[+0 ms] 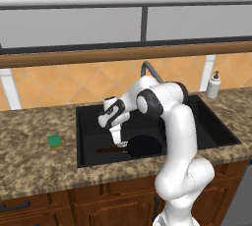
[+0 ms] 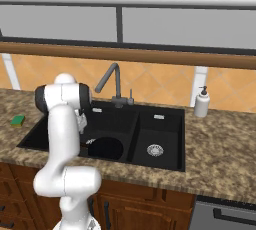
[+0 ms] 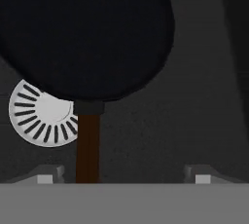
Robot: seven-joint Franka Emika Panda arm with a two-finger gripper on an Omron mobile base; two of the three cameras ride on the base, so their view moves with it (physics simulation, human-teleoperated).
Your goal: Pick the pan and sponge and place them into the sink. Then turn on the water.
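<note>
Green over yellow, your sponge (image 1: 54,140) sits on the granite table (image 1: 34,161), left of the black sink (image 1: 86,122). The pan (image 1: 143,146) lies in the large basin, handle (image 1: 109,150) pointing left. The hand view shows it covering part of the silver drain (image 3: 41,116). Your arm bends down into the basin, and your claw (image 1: 117,141) hangs spread just above the handle, gripping nothing.
</note>
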